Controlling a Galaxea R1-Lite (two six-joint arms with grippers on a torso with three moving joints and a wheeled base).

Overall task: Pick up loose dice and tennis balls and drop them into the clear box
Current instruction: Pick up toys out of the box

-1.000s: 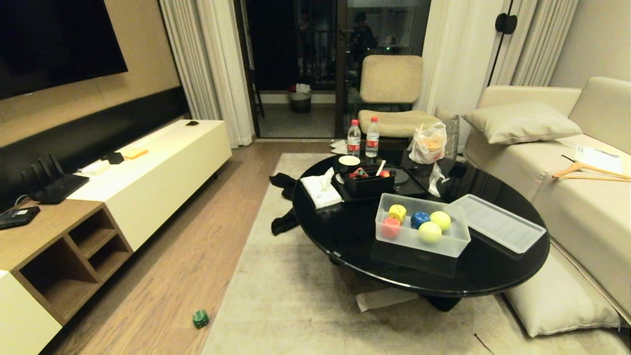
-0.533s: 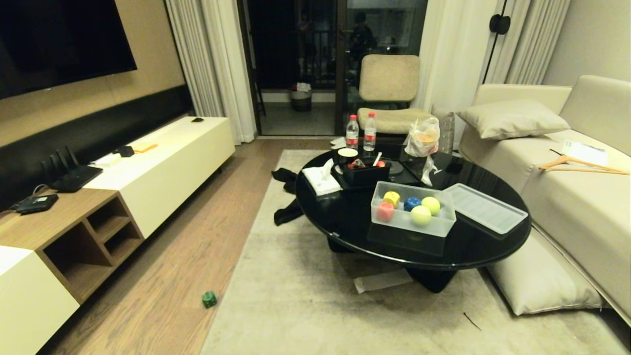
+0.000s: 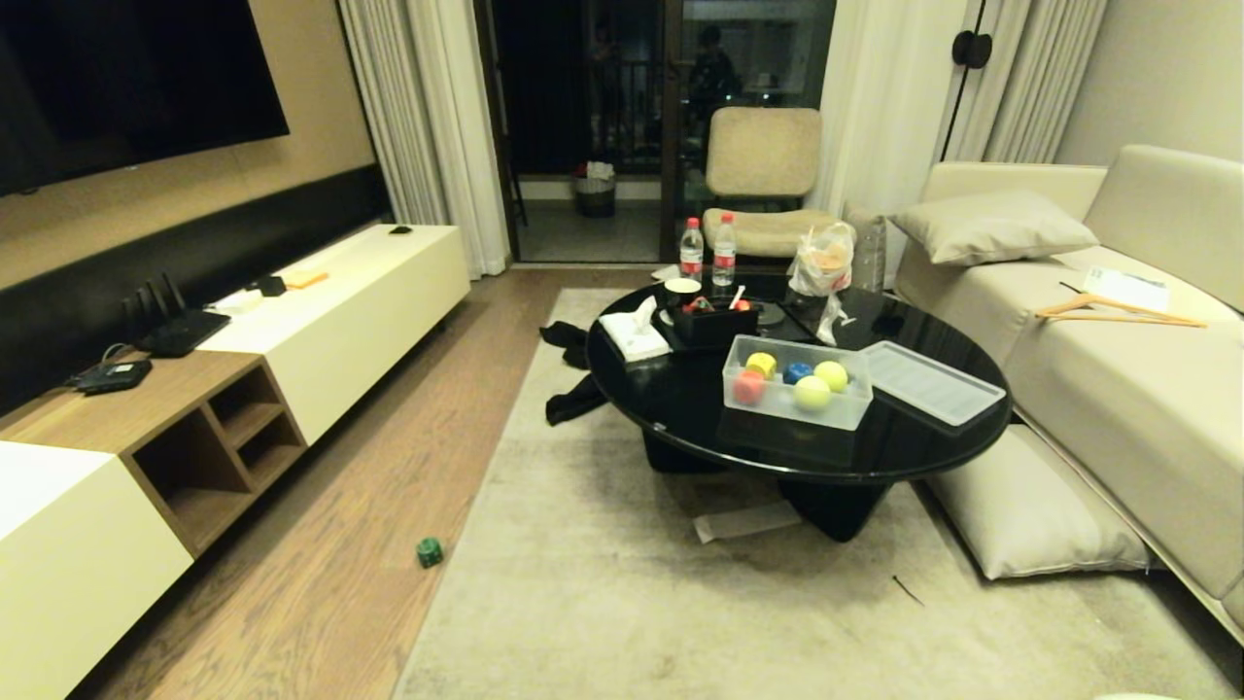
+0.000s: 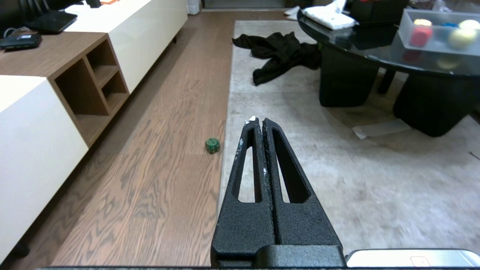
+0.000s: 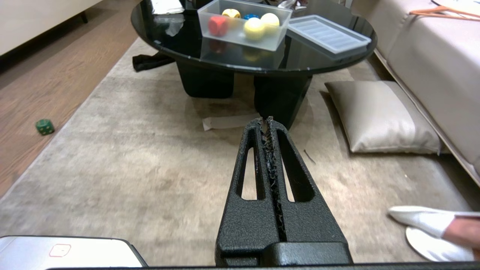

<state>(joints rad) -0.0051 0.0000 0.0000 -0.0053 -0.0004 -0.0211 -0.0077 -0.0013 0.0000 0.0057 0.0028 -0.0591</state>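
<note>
My left gripper [image 4: 258, 122] and right gripper [image 5: 268, 122] both hung over the rug [image 3: 622, 583], jaws pressed together, holding nothing. The clear box [image 3: 792, 413] stood on the round black table [image 3: 680, 408], its lid [image 3: 928, 384] lying just beside it. Inside sat a red die [image 3: 747, 386], a yellow die [image 3: 761, 364], a blue die [image 3: 797, 371] and two tennis balls [image 3: 812, 392]. A green die [image 3: 430, 552] lay on the wood floor [image 3: 389, 467], near the rug's edge.
</note>
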